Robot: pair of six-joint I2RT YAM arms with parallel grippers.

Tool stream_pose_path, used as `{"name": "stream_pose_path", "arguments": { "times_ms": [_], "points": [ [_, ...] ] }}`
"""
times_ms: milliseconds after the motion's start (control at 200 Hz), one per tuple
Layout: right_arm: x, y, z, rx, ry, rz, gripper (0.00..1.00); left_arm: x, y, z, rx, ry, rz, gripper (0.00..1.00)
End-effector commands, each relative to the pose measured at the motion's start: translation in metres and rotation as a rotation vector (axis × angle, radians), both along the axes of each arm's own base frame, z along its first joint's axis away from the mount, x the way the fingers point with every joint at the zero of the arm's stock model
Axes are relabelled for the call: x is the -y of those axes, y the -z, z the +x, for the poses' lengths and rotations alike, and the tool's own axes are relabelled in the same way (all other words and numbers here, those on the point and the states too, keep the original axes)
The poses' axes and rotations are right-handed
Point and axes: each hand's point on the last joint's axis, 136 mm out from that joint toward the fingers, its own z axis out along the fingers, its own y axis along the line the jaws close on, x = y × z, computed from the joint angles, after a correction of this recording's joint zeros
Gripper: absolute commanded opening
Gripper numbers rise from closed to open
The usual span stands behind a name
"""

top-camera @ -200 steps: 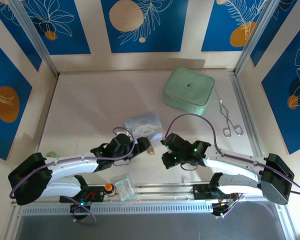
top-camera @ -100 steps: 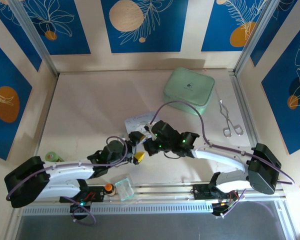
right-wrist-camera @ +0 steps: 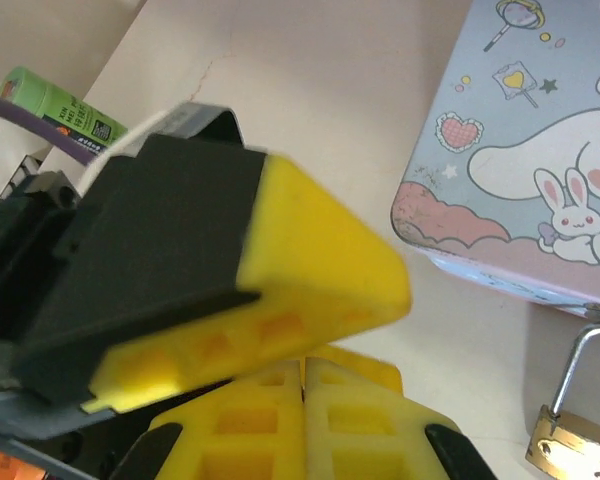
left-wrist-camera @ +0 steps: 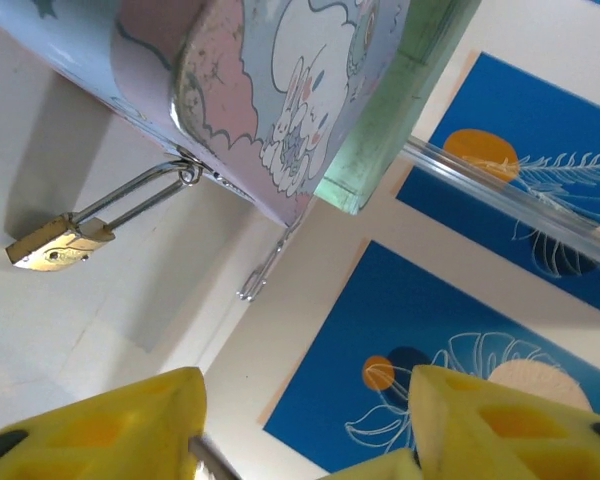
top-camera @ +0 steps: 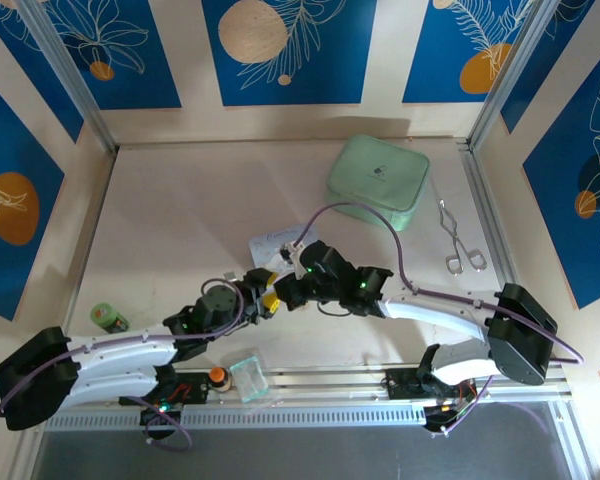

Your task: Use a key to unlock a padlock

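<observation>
The left arm [top-camera: 120, 355] and right arm [top-camera: 445, 318] have glossy white link shells joined by bulky black joint housings, each trailed by a looping purple cable [top-camera: 352, 205]. Small green lights [top-camera: 362, 286] glow on the right wrist. The right gripper [right-wrist-camera: 305, 375] has yellow, pocketed finger blocks on black mounts.

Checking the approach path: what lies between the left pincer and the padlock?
The stretch is bare table in the left wrist view, from the left pincer to the padlock hooked to the tin.
</observation>
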Motion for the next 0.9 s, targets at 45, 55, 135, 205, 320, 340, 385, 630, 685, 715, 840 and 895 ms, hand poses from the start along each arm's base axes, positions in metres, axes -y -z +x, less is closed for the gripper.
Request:
{"name": "stream_pose_path", "arguments": {
  "times_ms": [45,55,135,205,320,340,385,630,685,715,840,895],
  "points": [
    [0.003,-0.005,-0.007,-0.014,-0.020,0.041,0.03,-0.005,0.003,0.001,-0.007,-0.025,0.008,0.43],
    [0.004,-0.005,-0.007,-0.014,-0.020,0.043,0.03,-0.005,0.002,0.001,-0.005,-0.026,0.006,0.42],
    [0.006,-0.005,-0.007,-0.012,-0.016,0.051,0.03,-0.005,0.001,0.001,0.001,-0.026,0.002,0.31],
    [0.007,-0.006,-0.007,-0.009,-0.010,0.054,0.03,-0.008,0.003,0.000,0.000,-0.025,0.026,0.23],
    [0.007,-0.007,-0.006,-0.010,-0.016,0.062,0.03,-0.010,0.003,0.000,0.008,-0.022,0.047,0.13],
    [0.006,-0.007,-0.006,-0.010,-0.017,0.062,0.03,-0.009,0.003,0.000,0.012,-0.021,0.046,0.10],
    [0.005,-0.008,-0.006,-0.007,-0.020,0.064,0.03,-0.008,0.002,0.000,0.019,-0.014,0.041,0.04],
    [0.003,-0.014,-0.004,-0.011,-0.034,0.099,0.27,-0.009,-0.019,0.008,0.175,0.029,0.120,0.00],
    [0.004,-0.019,-0.001,-0.037,-0.036,0.139,0.54,-0.011,-0.033,0.015,0.264,0.044,0.190,0.00],
    [0.006,-0.023,0.001,-0.044,-0.033,0.170,0.65,-0.013,-0.039,0.018,0.308,0.058,0.242,0.00],
    [0.014,-0.052,0.010,-0.057,-0.065,0.346,0.77,-0.026,-0.062,0.027,0.470,0.100,0.511,0.00],
    [0.017,-0.067,0.012,-0.056,-0.108,0.429,0.76,-0.028,-0.075,0.029,0.544,0.093,0.542,0.00]
  ]
}}
